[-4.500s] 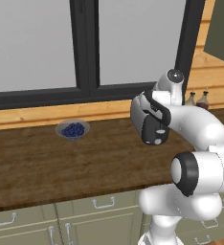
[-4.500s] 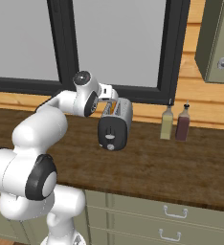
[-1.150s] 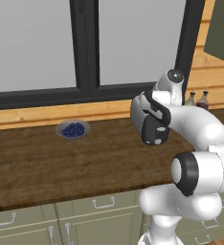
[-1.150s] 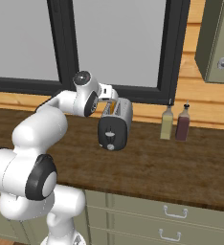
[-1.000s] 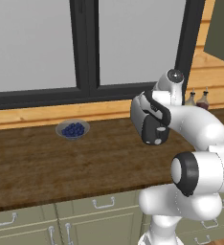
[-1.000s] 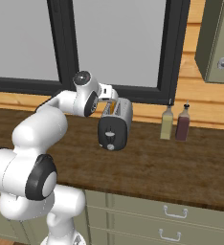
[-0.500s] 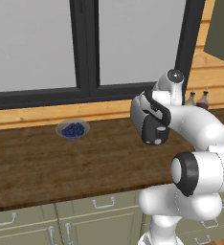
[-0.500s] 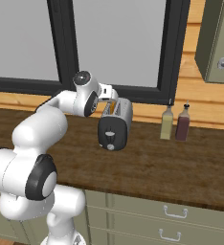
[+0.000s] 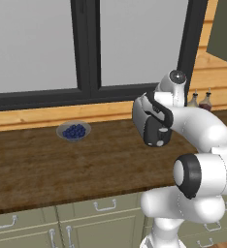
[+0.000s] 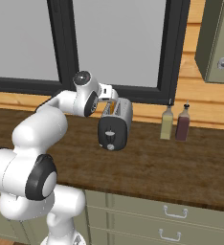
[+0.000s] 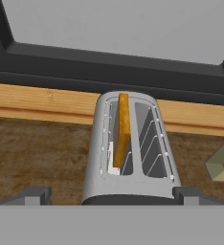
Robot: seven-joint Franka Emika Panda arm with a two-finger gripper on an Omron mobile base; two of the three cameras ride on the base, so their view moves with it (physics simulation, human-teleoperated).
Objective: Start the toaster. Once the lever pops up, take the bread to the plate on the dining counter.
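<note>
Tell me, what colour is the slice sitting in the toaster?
The bread is golden orange-tan, standing in the silver toaster; the hand view shows it best.

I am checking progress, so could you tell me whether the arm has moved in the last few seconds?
No. The gripper stays above the toaster, beside the window frame.

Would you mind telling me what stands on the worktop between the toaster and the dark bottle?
In the right base view, a pale olive bottle stands between the toaster and the dark bottle, close beside the dark one; bare worktop fills the rest.
</note>
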